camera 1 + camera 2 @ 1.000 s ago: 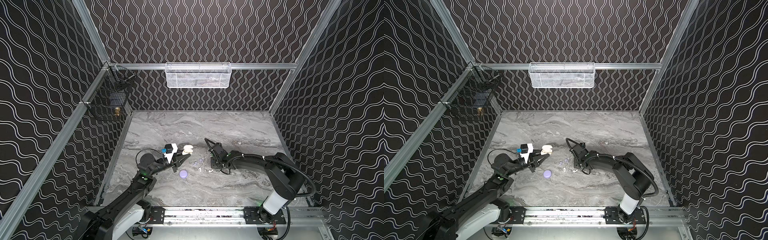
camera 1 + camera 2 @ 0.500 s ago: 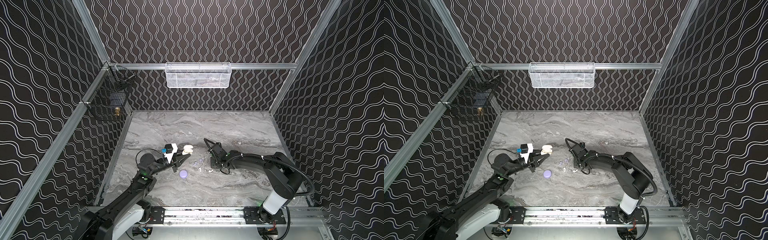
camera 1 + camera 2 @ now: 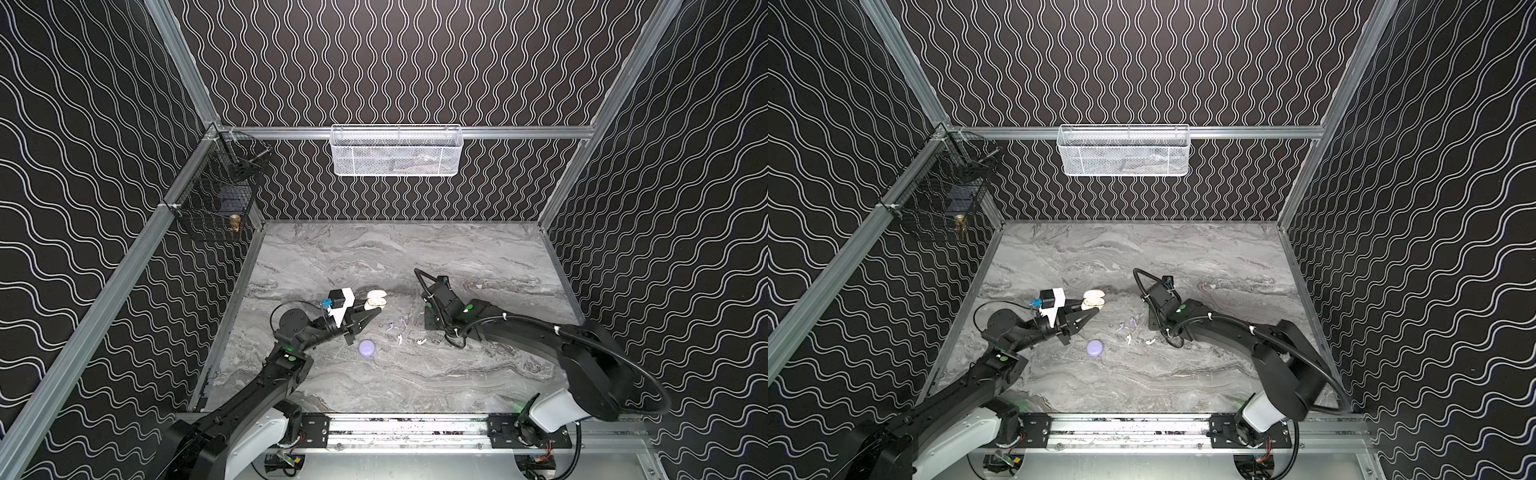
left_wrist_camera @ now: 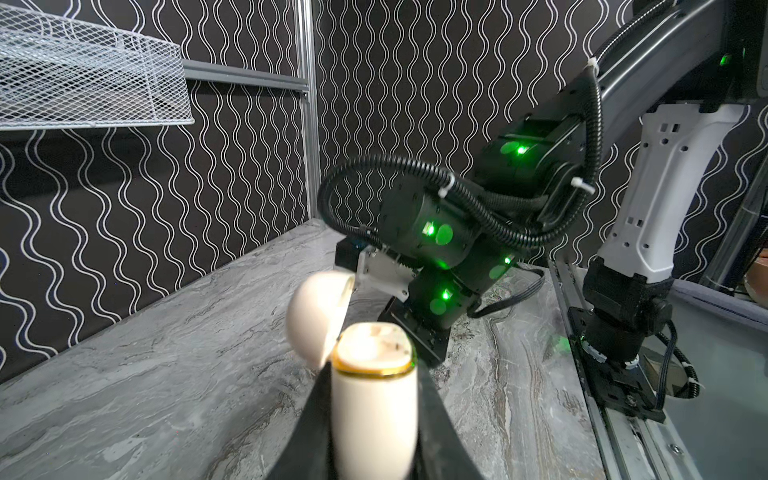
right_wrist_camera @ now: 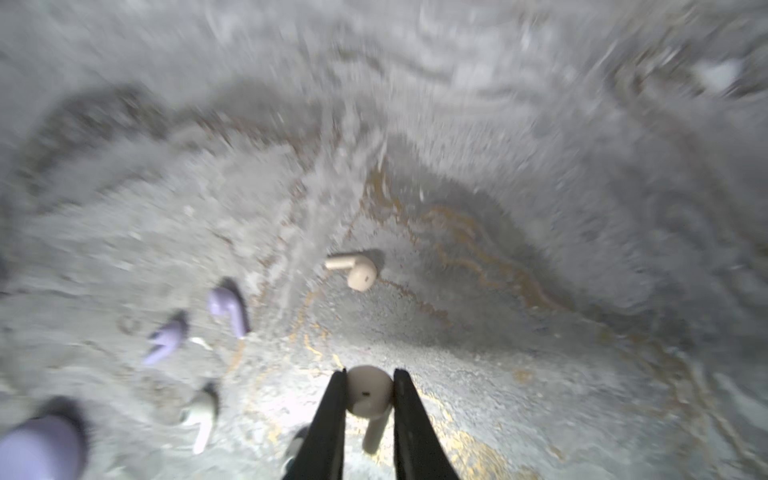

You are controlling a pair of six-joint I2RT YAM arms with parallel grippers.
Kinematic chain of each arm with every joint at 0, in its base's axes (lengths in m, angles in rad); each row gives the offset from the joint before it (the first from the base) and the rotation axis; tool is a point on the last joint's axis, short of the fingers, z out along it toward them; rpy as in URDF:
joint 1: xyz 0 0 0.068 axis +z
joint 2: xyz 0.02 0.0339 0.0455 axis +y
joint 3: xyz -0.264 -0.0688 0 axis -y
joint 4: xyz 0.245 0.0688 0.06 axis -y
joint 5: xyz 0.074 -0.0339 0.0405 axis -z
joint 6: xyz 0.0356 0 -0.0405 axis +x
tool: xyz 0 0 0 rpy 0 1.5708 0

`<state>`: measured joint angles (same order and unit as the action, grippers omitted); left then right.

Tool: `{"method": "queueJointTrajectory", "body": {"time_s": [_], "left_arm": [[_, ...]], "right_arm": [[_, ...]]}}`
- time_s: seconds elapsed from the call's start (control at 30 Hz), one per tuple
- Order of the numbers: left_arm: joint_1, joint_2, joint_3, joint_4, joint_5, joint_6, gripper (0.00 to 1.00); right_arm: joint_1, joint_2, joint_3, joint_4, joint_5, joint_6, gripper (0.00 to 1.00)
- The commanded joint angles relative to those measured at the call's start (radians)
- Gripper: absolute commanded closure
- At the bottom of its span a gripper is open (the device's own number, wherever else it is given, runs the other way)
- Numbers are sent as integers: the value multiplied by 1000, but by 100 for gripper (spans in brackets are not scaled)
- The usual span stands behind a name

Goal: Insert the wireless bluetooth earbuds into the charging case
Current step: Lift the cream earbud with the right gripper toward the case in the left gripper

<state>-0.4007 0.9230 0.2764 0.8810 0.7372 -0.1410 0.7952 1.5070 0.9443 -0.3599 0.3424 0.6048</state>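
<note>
My left gripper (image 4: 374, 371) is shut on the body of a cream charging case (image 4: 374, 415), lid (image 4: 318, 320) flipped open, held well above the marble in both top views (image 3: 376, 298) (image 3: 1093, 298). In the right wrist view my right gripper (image 5: 370, 374) is shut on the bulb of a cream earbud (image 5: 369, 395) close to the marble. In both top views the right wrist (image 3: 446, 305) hides these fingers. Loose on the marble lie a cream earbud (image 5: 353, 270), two lavender earbuds (image 5: 227, 307) (image 5: 166, 340) and a white earbud (image 5: 201, 411).
A closed lavender case (image 3: 367, 348) (image 3: 1094, 347) sits in front of the left gripper. Another white earbud (image 3: 422, 341) lies by the right arm's cable. A white mesh basket (image 3: 397, 151) hangs on the back wall and a black wire basket (image 3: 216, 203) on the left rail.
The right gripper's jaws have narrowed onto the cream earbud. In the top views the right arm has risen and its elbow has swung out to the right, the left arm hasn't visibly shifted, and the cases and loose earbuds lie where they were.
</note>
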Motion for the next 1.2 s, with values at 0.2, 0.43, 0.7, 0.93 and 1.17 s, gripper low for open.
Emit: {"method": "queueJointTrajectory", "body": {"time_s": [0.2, 0.43, 0.7, 0.93, 1.17], "left_arm": [[-24, 14, -6, 152, 11, -35, 100], [-69, 61, -9, 225, 18, -48, 100], [-118, 167, -22, 452, 9, -96, 100], [-140, 179, -52, 591, -9, -147, 100], [-148, 102, -67, 544, -28, -154, 100]], "right_arm": [[75, -199, 91, -34, 138, -53, 83], [226, -358, 109, 28, 262, -87, 86], [358, -505, -33, 298, 233, -195, 87], [479, -508, -89, 536, 176, -344, 87], [586, -526, -156, 713, 149, -471, 86]]}}
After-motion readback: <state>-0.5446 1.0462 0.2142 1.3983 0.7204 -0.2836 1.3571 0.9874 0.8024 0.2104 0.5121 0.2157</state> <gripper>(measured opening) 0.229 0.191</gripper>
